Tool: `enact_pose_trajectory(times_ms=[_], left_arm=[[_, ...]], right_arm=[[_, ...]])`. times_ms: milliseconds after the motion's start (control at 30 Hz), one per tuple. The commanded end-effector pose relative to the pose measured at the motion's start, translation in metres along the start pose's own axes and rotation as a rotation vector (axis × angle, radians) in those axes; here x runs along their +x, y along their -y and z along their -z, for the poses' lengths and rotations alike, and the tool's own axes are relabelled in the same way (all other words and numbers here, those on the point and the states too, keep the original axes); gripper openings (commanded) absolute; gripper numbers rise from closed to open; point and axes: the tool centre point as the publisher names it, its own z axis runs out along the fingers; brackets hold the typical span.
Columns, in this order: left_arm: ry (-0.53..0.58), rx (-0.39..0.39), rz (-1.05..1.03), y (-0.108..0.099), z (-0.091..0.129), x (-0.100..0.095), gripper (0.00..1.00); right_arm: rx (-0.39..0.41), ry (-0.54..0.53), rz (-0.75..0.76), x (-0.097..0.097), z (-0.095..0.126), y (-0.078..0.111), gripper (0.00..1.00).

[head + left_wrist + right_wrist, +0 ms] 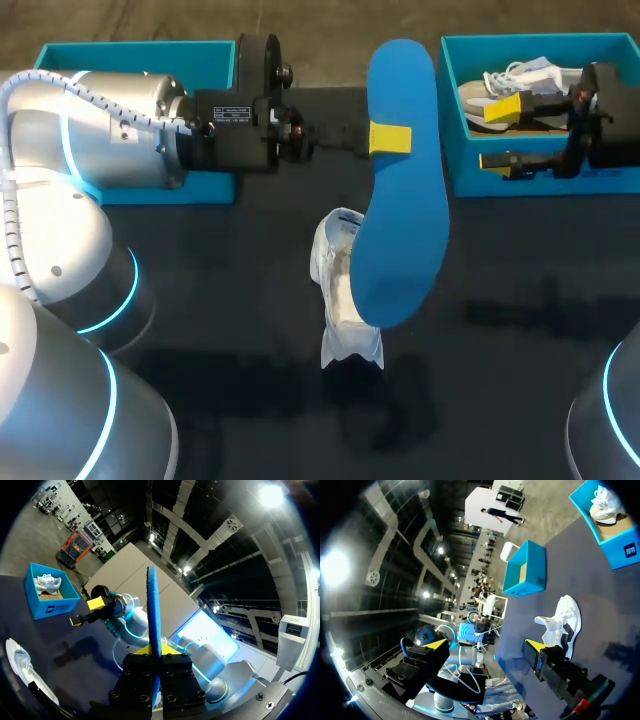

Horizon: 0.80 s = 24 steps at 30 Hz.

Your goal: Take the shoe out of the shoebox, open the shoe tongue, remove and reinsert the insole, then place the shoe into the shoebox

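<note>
Blue insole (400,190) is clamped in the left gripper (154,651), edge-on in its wrist view; the head view shows its broad face above the white shoe (345,290) on the bench (520,330). Right gripper (487,645) stands wide apart, empty.

The shoe (335,285) lies on the table (520,350), before left shoebox (140,55) and right shoebox (600,182).

Dark table (520,400); white shoe (345,300) mid; blue box (120,58) far-L; shoebox (560,185) far-R
</note>
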Motion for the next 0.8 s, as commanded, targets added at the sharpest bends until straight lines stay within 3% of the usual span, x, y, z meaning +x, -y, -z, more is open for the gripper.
enact_pose_trajectory(times_ms=[33,133,200,433,700,800], left_arm=[[-0.019,0.032,-0.127,-0.001,0.001,-0.009,0.00],[-0.014,0.053,-0.264,0.000,0.003,-0.021,0.00],[-0.015,0.108,-0.310,0.003,0.003,-0.025,0.00],[-0.007,0.136,-0.629,0.005,0.008,-0.045,0.00],[-0.048,0.048,-1.089,0.013,0.017,-0.064,0.00],[-0.026,0.047,-1.155,0.015,0.020,-0.069,0.00]], right_arm=[[-0.001,0.002,-0.001,0.000,-0.001,0.000,1.00],[-0.001,0.002,-0.001,0.000,-0.001,0.000,1.00],[-0.001,0.002,-0.001,0.000,-0.001,0.000,1.00],[-0.001,0.002,-0.001,0.000,-0.001,0.000,1.00],[-0.001,0.002,-0.001,0.000,-0.001,0.000,1.00],[-0.001,0.002,-0.001,0.000,-0.001,0.000,1.00]])
